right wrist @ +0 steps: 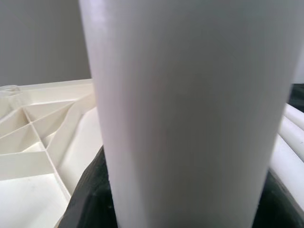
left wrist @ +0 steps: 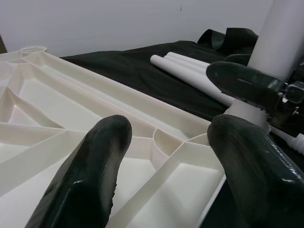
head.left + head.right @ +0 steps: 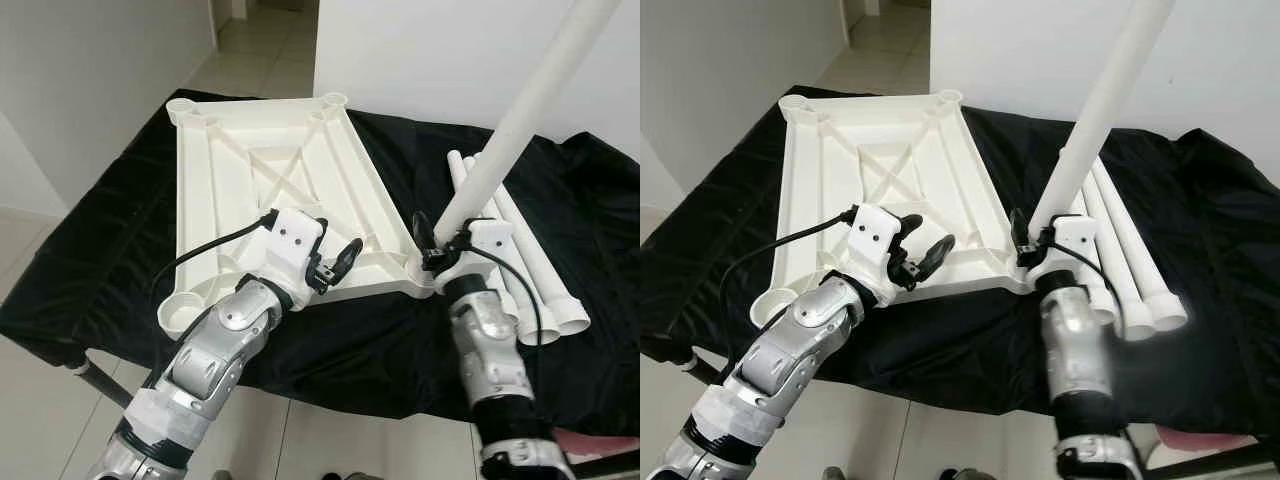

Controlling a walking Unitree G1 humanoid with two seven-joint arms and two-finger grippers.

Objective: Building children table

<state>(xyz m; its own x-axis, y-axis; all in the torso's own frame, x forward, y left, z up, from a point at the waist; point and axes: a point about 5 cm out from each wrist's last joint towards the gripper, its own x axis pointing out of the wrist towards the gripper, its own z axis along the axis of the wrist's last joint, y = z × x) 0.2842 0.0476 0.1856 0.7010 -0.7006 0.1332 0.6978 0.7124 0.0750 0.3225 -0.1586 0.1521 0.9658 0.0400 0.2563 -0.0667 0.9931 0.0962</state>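
— Table panel (image 3: 270,170), where is it lying?
— Upside down on the tabletop (image 3: 90,250), which is draped in black cloth; its ribs and round corner sockets face up.
— And the left pincer (image 3: 335,265)?
— Just above the panel's near edge, fingers (image 2: 90,175) spread wide, nothing between them.
— What's to its right?
— The right pincer (image 3: 437,245), closed around the lower end of a white table leg (image 3: 520,110). That leg stands tilted, its foot at the panel's near right corner socket (image 3: 425,272), its top leaning up and to the right.
— Whether it's seated in the socket?
— Can't tell.
— Anything further right?
— Three spare legs (image 3: 530,270) lying side by side on the cloth.
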